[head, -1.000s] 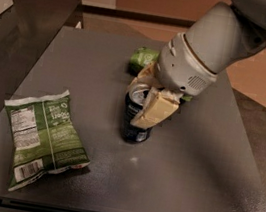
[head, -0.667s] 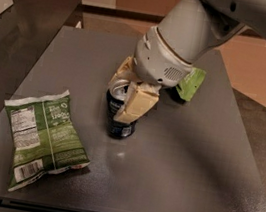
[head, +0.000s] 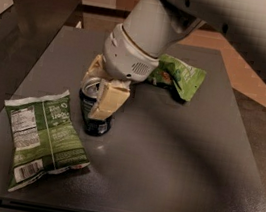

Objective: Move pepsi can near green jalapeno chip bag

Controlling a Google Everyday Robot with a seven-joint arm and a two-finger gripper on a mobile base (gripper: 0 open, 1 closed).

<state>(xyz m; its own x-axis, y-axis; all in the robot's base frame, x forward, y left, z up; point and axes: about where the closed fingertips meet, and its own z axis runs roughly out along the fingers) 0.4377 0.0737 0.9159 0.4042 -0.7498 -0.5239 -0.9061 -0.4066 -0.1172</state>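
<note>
One upright pepsi can (head: 96, 124), top up, in end effector (head: 96, 93)

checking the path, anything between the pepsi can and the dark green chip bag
Nothing: camera view shows only bare table between the pepsi can, held by the gripper, and the dark green chip bag.

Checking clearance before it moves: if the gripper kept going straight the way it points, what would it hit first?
The gripper points down, clamped on the pepsi can, so the can comes first, then probably the table beneath. The green jalapeno chip bag lies off that line.
</note>
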